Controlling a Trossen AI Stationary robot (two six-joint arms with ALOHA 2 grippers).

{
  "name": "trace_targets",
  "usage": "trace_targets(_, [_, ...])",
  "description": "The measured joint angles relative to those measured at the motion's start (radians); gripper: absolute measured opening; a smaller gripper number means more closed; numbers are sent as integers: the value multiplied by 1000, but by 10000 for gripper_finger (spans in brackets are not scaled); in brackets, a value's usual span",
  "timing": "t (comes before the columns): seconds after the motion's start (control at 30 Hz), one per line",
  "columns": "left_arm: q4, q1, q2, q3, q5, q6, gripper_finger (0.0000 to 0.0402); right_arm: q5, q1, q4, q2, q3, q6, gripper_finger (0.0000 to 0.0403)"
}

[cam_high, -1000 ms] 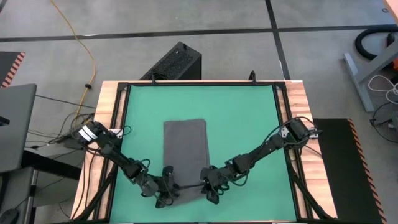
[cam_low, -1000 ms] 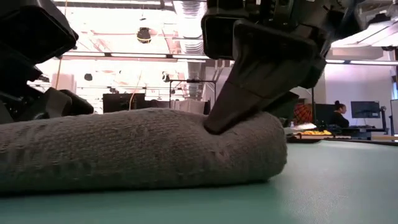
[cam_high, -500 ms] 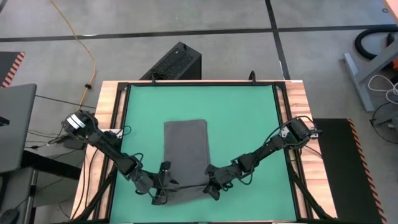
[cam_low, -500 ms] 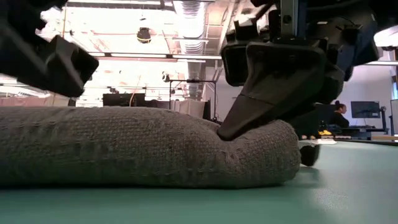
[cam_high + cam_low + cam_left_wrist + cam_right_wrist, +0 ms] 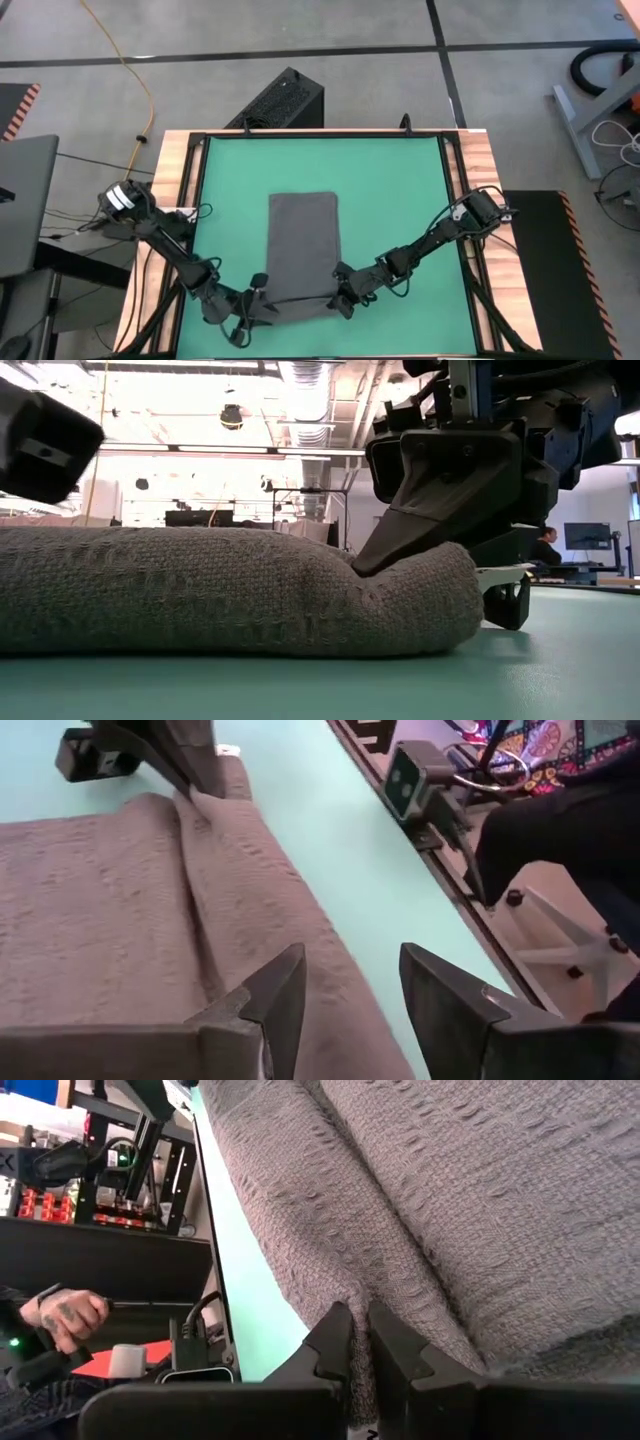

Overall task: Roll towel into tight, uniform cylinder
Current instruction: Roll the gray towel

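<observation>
The towel (image 5: 303,252) lies on the green desk (image 5: 390,190) as a grey strip running from 6 o'clock toward 12 o'clock in the high view, and its near end is turned up into a thick roll along the desk's near edge. The right gripper (image 5: 343,303) is at the roll's 3 o'clock end; its jaws are pressed almost together and pinch a fold of the cloth between them, as the right wrist view shows (image 5: 360,1342). In the low view the same gripper (image 5: 375,560) pushes down into the top of the roll near its end. The left gripper (image 5: 247,312) is at the roll's 9 o'clock end; its jaws stand apart with nothing between them, just above the edge of the towel (image 5: 160,920), and they do not grip it (image 5: 352,988). Beyond the desk, at 12 o'clock, a black box (image 5: 283,100) stands on the grey floor, and a yellow cable (image 5: 128,65) runs across the floor at 10 o'clock. In the low view a person (image 5: 545,547) sits far behind in the room.
</observation>
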Motion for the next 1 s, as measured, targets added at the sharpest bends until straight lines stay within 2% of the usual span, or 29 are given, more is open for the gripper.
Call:
trace_targets(0.27, [-38,-60,0,0,-103,-58,177,15,0,14,1,-1,3,39])
trace_targets(0.4, [-46,-73,0,0,-117,-99,179,19,0,15,2,-1,4,39])
trace_targets(0.6, [9,-96,95,1,-146,-130,179,26,0,15,2,-1,23,39])
trace_targets(0.77, [-8,-104,130,1,-233,-159,179,29,0,16,3,-1,38,39])
trace_targets(0.9, [-76,-89,130,1,-250,-194,166,35,0,18,3,-1,50,39])
trace_targets(1.0, [-118,-63,130,2,-208,-253,132,46,4,22,3,-1,53,39])
